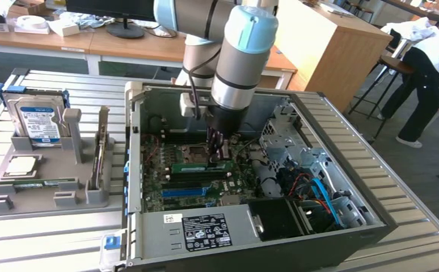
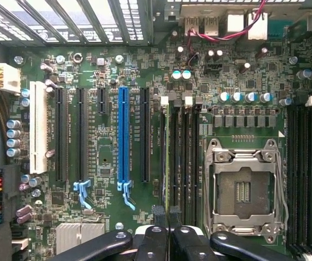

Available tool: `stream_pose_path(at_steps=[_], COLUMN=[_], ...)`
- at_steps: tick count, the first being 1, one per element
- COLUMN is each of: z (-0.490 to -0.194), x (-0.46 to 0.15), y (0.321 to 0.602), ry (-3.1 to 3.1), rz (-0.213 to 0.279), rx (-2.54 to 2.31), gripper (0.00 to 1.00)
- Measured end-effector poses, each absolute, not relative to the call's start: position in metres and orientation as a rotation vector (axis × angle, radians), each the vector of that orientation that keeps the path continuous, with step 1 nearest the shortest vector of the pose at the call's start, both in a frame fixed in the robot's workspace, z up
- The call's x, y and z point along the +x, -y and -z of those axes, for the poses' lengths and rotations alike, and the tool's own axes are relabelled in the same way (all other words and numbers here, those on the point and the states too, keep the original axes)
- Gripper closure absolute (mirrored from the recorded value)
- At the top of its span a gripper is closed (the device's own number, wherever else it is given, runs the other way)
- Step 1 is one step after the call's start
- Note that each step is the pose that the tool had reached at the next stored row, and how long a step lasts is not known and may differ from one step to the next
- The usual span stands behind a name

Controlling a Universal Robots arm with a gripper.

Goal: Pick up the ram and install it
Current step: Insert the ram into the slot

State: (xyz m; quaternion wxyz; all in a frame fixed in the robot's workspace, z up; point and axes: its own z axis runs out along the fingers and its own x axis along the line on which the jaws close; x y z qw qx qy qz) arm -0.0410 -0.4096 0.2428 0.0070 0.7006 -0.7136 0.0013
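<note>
A: So, what sits closest in the exterior view?

B: At six o'clock, the power supply (image 1: 204, 231) with its white label. It lies inside the open computer case (image 1: 280, 255) on the slatted metal table (image 1: 53, 243).

A: And the ram?

B: Just past that, mid-board. The ram (image 1: 201, 166) stands on edge across the motherboard (image 1: 155, 187), at twelve o'clock of the blue slot (image 1: 185, 191) and at six o'clock of the bare processor socket (image 1: 191, 152). I can't tell whether it is seated.

A: The gripper?

B: The gripper (image 1: 219, 152) hangs straight down over the ram, toward its three o'clock end. From the wrist, the black fingertips (image 2: 157, 213) are pinched together on the stick's thin top edge. That edge runs along the dark memory slots (image 2: 183, 157) beside the socket.

A: Further out?

B: At nine o'clock of the case, a grey holder (image 1: 22, 198) lies on the table. A hard drive (image 1: 38, 122) stands upright at its back, and a square silver chip (image 1: 21, 165) lies flat nearer us.

A: Farthest?

B: Wooden desks (image 1: 129, 45) at twelve o'clock. At two o'clock, a person (image 1: 420, 90) in a white top and dark trousers bends by a stool (image 1: 393, 65).
</note>
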Motion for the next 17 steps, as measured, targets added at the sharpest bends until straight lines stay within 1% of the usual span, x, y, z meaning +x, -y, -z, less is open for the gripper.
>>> stream_pose_path(at_steps=[17], z=[-0.2348], x=[-0.041], y=[0.4095], ry=[2.234], rz=[-0.004], rx=[2.189], gripper=[0.89])
